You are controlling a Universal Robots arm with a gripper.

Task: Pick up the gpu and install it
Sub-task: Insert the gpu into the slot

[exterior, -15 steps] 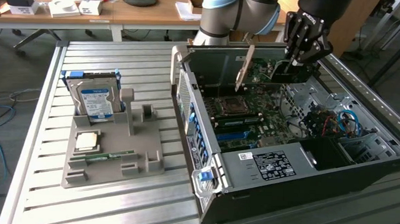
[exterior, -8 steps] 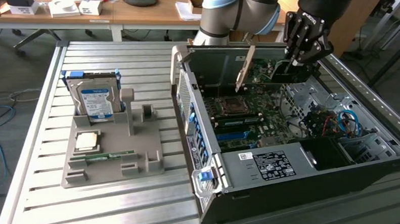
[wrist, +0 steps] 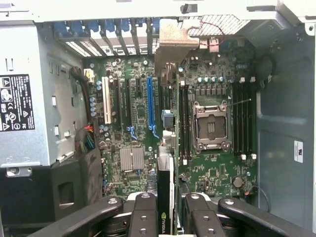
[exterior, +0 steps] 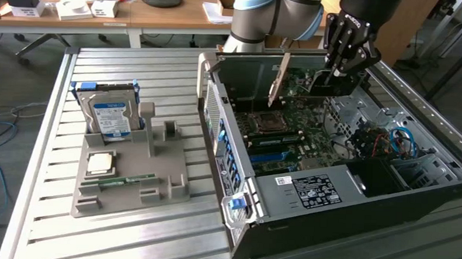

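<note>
**Dark-green card carried into the case, not yet seated**

The gpu [exterior: 302, 86] is pinched edge-on between the fingers of the claw [exterior: 331, 81], its pale bracket strip turned towards the rear wall of the open computer case [exterior: 223, 135]. In the wrist view the gpu [wrist: 166, 177] is seen standing on edge over the motherboard [wrist: 128, 113], just beside the blue slot [wrist: 150, 103], with the claw [wrist: 165, 210] closed on it. The pick-up is judged done: the card is well apart from the grey tray [exterior: 128, 177] on the slatted surface [exterior: 171, 68], where the hard drive [exterior: 110, 115] is parked. The installing is judged unfinished, as the card is seen above the board. Which slot is meant cannot be told.
</note>
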